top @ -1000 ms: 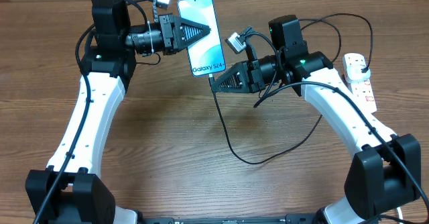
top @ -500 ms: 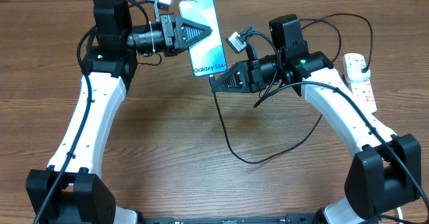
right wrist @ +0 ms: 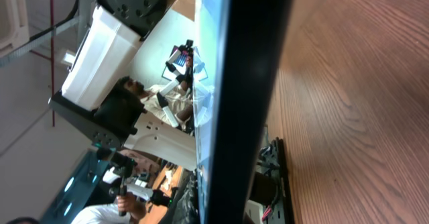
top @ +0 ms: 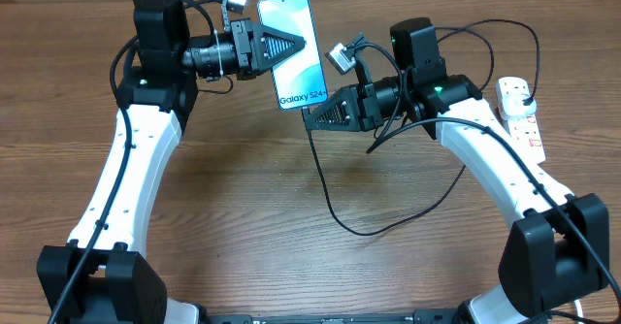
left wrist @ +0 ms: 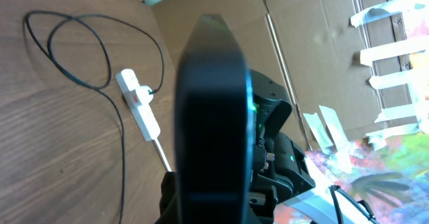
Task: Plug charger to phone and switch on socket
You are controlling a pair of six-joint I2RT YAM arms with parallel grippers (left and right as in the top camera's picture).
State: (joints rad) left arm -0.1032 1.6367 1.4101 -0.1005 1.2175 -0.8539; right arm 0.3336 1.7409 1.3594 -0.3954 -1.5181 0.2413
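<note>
The phone (top: 296, 77) is clamped by the left gripper (top: 299, 43), its lower end pointed down-frame at the charger (top: 316, 164) pinched in the right gripper (top: 312, 120).

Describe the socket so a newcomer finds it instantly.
On the table, look at the right edge of the overhead view, just outside the right arm. The socket lies there, a white elongated strip. Red marks and a white plug with a black cable in it separate it from the arm's white links.
</note>
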